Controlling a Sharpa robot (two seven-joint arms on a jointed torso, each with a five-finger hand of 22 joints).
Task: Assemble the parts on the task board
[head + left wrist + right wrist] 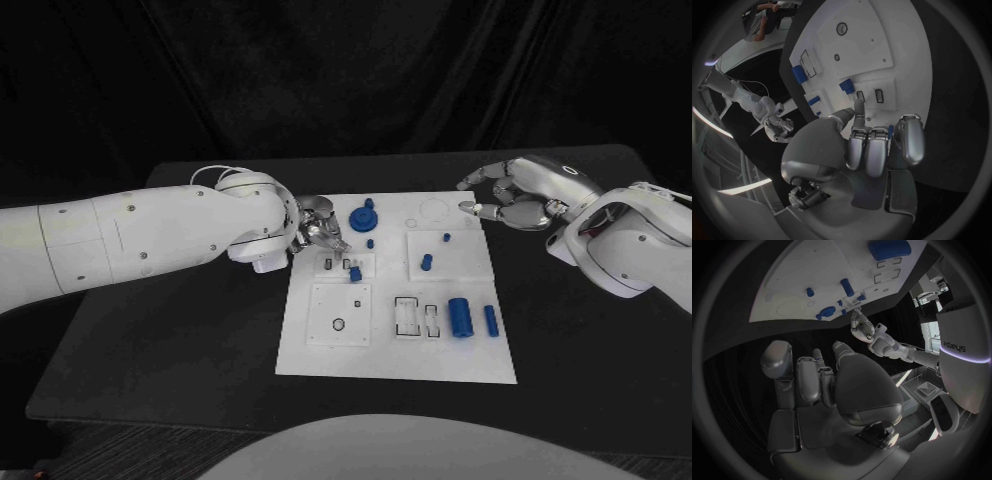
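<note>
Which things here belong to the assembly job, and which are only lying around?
Job: task board; blue parts, such as the large cylinder, the slim peg, the round knob; left hand; right hand.
Lying about: only the black table.

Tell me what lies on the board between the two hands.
In the head view, between the left hand and the right hand lie a round blue part and an empty ring outline on the task board.

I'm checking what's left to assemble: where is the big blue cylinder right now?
In the head view the big blue cylinder lies on the task board, on its right side, between the empty rectangular slots and a thinner blue pin.
</note>
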